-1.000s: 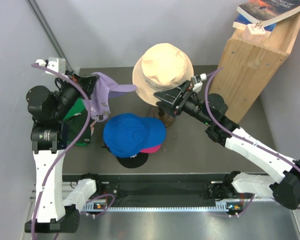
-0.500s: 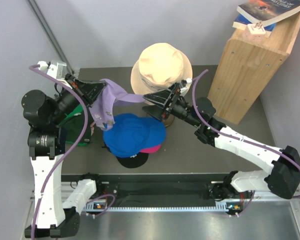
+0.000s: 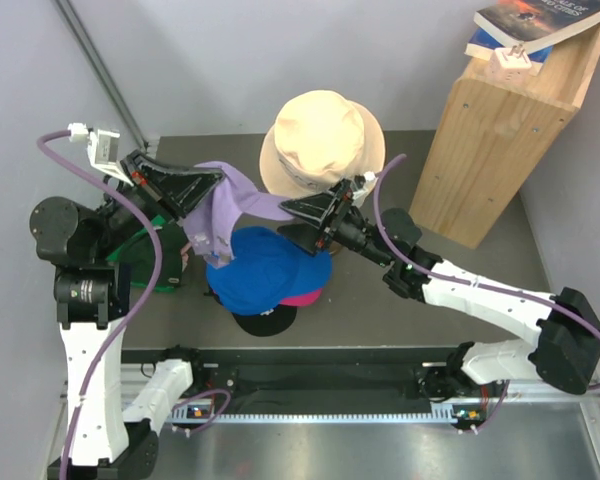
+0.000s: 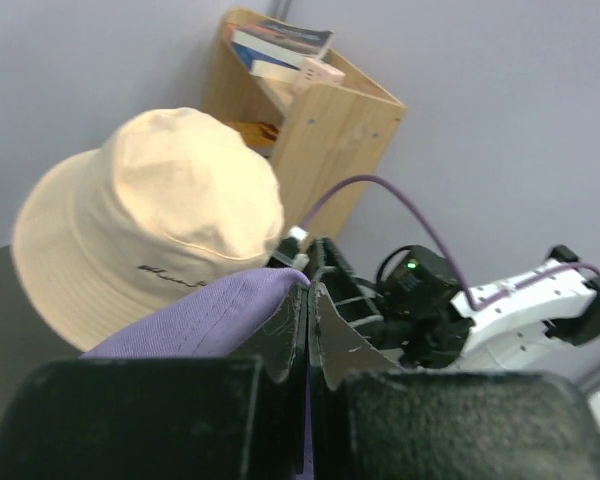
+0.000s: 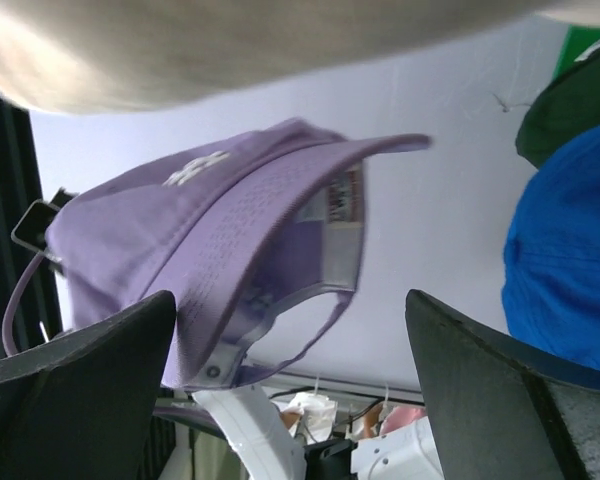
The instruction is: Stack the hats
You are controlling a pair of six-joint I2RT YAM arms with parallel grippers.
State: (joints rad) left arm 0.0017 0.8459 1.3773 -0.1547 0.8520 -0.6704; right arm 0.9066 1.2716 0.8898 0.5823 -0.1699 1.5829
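Left gripper [image 3: 210, 186] pinches lavender cap [image 3: 227, 212]; right gripper [image 3: 285, 217] beside

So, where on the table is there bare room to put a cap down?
Bare table lies in front, to the right of the blue cap; a smaller strip lies behind, left of the beige hat. The middle is crowded: left tool, right tool, lavender cap.

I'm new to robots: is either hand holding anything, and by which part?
The left hand is shut on the lavender cap, apparently pinching its crown cloth; the brim is free. The right hand is open, holding nothing.
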